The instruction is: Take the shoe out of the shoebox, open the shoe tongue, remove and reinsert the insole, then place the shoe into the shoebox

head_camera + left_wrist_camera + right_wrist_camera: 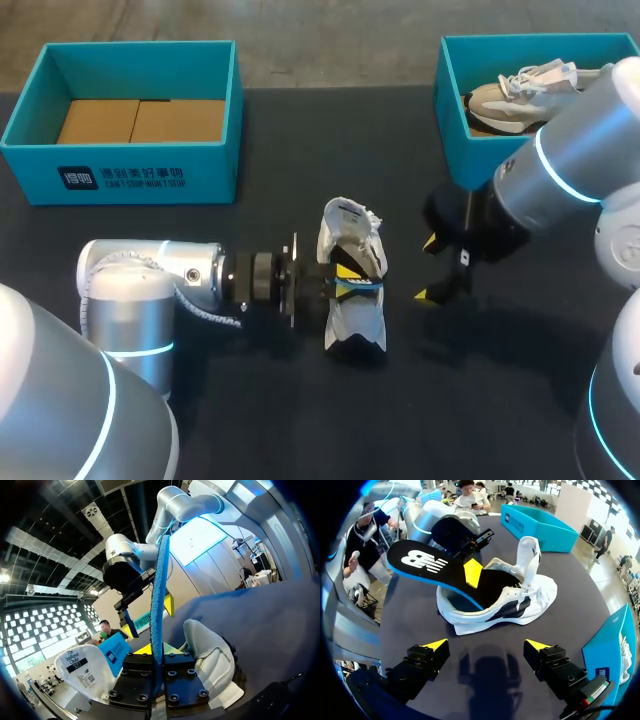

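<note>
Blue-edged insole (427, 565) half inside white shoe (530, 597)

Left end effector (346, 280) clamped on insole (422, 562); right end effector (427, 268) hovering, fingers wide apart.

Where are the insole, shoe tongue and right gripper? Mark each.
insole (420, 560), right wrist view, black top face.
shoe tongue (527, 555), right wrist view, raised flap.
right gripper (486, 645), right wrist view, between its tips.

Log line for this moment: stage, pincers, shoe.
stage: insole partly in shoe | left pincer: shut on insole | right pincer: open, beside shoe | shoe: on table
</note>
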Action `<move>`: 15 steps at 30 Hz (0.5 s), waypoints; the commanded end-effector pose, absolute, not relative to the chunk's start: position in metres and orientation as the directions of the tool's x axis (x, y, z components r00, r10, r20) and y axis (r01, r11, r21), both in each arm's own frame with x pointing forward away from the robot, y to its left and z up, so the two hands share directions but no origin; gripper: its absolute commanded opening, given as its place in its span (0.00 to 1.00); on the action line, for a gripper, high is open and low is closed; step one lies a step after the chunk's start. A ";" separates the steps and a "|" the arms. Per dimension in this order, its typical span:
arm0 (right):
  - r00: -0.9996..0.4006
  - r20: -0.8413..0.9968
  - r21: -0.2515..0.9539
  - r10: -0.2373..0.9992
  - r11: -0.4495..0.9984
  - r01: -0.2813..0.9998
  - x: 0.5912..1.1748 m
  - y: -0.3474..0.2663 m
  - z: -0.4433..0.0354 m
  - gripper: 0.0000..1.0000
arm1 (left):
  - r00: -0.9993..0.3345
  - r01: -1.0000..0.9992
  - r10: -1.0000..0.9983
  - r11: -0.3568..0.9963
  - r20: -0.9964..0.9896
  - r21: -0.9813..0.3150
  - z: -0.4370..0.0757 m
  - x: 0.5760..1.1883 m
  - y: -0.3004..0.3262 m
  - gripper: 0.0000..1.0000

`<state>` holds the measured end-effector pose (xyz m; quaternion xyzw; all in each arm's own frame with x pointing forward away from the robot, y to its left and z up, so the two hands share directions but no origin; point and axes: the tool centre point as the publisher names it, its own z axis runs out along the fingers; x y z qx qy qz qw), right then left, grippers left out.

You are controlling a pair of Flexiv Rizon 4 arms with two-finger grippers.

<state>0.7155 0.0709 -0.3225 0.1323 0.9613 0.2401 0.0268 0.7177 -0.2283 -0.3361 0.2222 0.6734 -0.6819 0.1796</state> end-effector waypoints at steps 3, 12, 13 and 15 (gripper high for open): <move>-0.964 0.010 0.466 0.267 0.852 0.241 0.716 0.069 -0.324 1.00 | -0.833 0.549 0.056 -0.036 -0.550 -0.835 -0.347 0.732 -0.237 0.00; -0.968 0.022 0.459 0.250 0.858 0.232 0.719 0.070 -0.323 1.00 | -0.827 0.560 0.045 -0.023 -0.560 -0.828 -0.342 0.734 -0.233 0.11; -0.968 0.021 0.458 0.249 0.858 0.231 0.719 0.070 -0.322 1.00 | -0.826 0.562 0.044 -0.025 -0.562 -0.827 -0.341 0.733 -0.233 0.23; -0.968 0.017 0.460 0.250 0.858 0.230 0.720 0.070 -0.320 1.00 | -0.823 0.565 0.044 -0.029 -0.566 -0.824 -0.338 0.730 -0.233 0.27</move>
